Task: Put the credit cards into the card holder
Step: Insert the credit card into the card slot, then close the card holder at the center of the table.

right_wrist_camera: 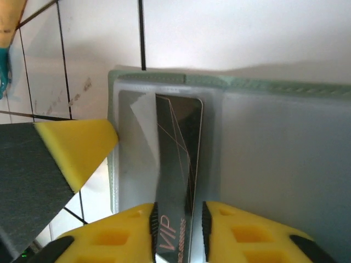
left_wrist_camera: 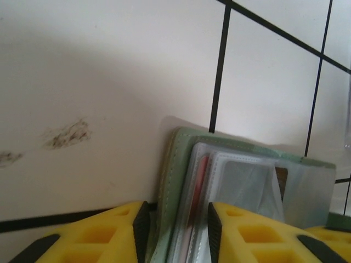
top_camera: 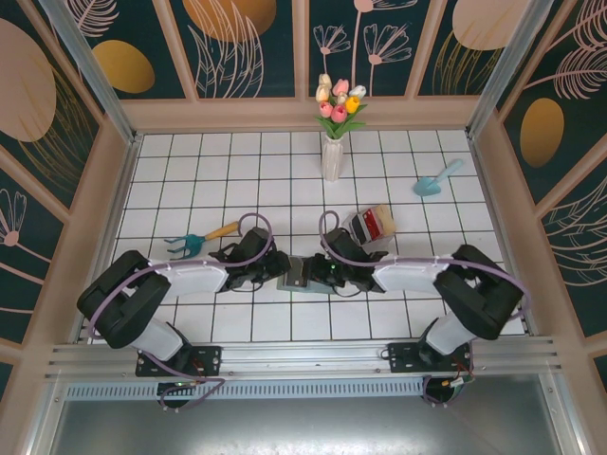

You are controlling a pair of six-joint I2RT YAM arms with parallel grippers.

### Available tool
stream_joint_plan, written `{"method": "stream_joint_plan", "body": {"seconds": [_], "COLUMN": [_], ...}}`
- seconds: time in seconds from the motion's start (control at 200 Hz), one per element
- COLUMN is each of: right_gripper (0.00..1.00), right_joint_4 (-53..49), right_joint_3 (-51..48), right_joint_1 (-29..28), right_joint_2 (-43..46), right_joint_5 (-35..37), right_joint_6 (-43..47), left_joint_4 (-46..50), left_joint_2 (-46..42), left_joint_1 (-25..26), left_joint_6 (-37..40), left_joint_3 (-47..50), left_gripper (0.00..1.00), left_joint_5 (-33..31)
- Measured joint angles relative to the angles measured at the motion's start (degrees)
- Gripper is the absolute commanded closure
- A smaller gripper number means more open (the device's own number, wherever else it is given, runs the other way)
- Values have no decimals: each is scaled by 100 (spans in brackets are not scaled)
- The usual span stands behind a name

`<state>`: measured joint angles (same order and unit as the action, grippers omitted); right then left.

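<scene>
Your right gripper [right_wrist_camera: 179, 212] straddles the dark grey plastic VIP card [right_wrist_camera: 178, 142], its long axis running away from you into a clear sleeve [right_wrist_camera: 131, 164] of the grey-green folding card holder [right_wrist_camera: 285, 87] at near centre. Your left gripper [left_wrist_camera: 177, 215] brackets the holder's left edge. Whether these 2 clamp, I cannot tell.

A: Card holder [top_camera: 296, 275]: where's it found?
B: Laid open on the white tiles [top_camera: 237, 171], approx. centre, toward the near edge. Grey-green cover w/ a stitched rim is seen, and clear sleeves are fanned up inside.
A: Anything kept in it?
B: A dark card [right_wrist_camera: 178, 164], "VIP" printed in pale letters, appears part-way slid into a clear sleeve, w/ the lettered end left out. A red card [left_wrist_camera: 202, 181] is tucked edge-on in another sleeve.
A: Other cards?
B: More cards [top_camera: 372, 225], red, tan & darker, are packed on edge back-right of the holder, apart from it.
</scene>
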<state>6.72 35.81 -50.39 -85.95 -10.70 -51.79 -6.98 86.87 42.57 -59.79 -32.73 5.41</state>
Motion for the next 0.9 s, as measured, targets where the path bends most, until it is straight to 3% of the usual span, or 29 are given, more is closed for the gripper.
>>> {"method": "stream_joint_plan", "body": {"seconds": [0.1, 0.25, 0.495, 0.621, 0.901], "right_gripper": [44, 37, 35, 42, 75], "right_joint_4": [-916, -2090, -2830, -2828, -2638], "right_joint_3": [275, 804, 894, 894, 857], "right_joint_1": [-31, -39, -61, -61, -61], "right_joint_2": [684, 1058, 278, -48, -321], "right_joint_5": [592, 1543, 1934, 1915, 1812], "right_joint_6": [197, 286, 306, 308, 299], "left_joint_4": [297, 669, 675, 671, 302], "left_joint_2": [-262, -649, -444, -278, 116], "left_joint_1": [11, 11, -46, -111, -166], "left_joint_6": [0, 52, 168, 249, 437], "left_joint_3": [46, 50, 39, -98, -284], "left_gripper": [44, 30, 29, 31, 45], "left_joint_5": [-173, -476, -184, 15, 522]}}
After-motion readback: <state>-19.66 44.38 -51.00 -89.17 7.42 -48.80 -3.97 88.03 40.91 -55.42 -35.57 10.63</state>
